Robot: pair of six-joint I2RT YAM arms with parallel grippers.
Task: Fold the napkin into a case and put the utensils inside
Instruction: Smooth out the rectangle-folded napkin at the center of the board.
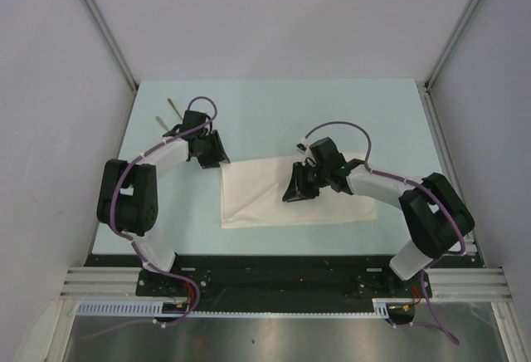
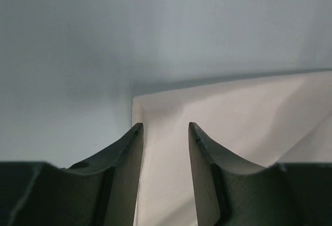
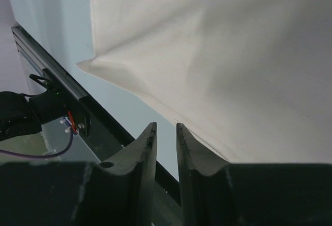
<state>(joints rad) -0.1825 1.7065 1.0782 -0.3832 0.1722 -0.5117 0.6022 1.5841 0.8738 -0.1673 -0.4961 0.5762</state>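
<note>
As spread left jaws straddle the napkin (image 1: pixel 257 200) at its far-left corner, right jaws hover mid-cloth, nearly together, empty.

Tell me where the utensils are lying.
In the top view the utensils lie far left on the table, just beyond the left gripper, apart from the napkin.

The napkin (image 1: pixel 282 196) is plain cream-white, the bench (image 1: pixel 274 113) pale blue-green, the fingers (image 2: pixel 124 158) black, and the arms (image 1: pixel 129 200) black and white with purple cables (image 1: pixel 340 124).
</note>
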